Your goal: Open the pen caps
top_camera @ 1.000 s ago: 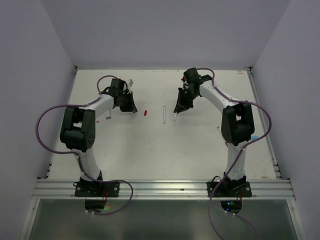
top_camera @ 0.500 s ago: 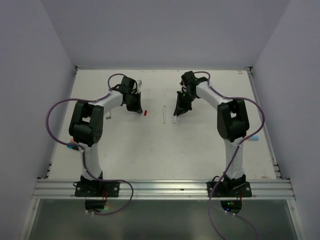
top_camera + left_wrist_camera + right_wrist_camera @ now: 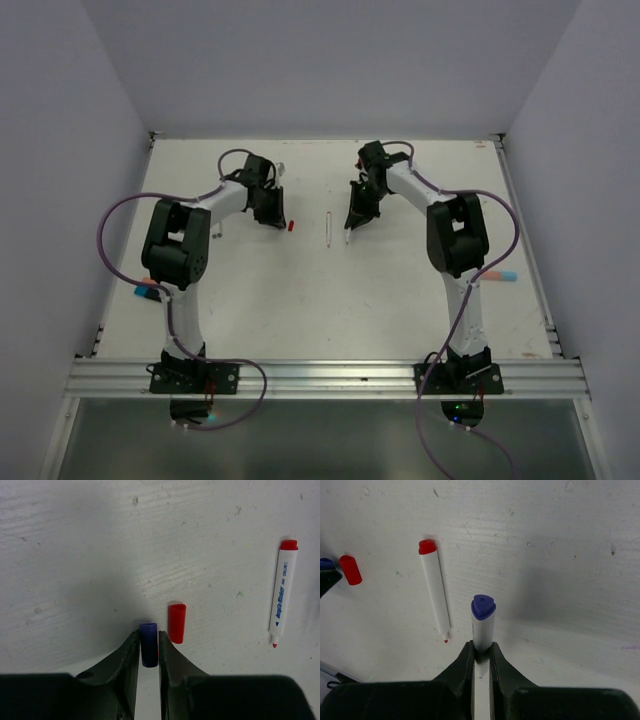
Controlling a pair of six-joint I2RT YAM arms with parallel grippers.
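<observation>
A: Claws, quick?

B: My left gripper (image 3: pixel 148 634) is narrow, jaws opening around the blue cap (image 3: pixel 148 647). The red cap (image 3: pixel 176 623) lies on the table (image 3: pixel 75 540) just beside it. My right gripper (image 3: pixel 483 647) is clamped on the blue pen body (image 3: pixel 483 625), well apart from its cap.

A: Risk?

B: If I spread the left jaws further here, the nearer finger may nudge the red cap and roll it toward the red pen (image 3: pixel 282 592). The blue cap could roll too. I can't see the blue pen's tip, so it might smear.
</observation>
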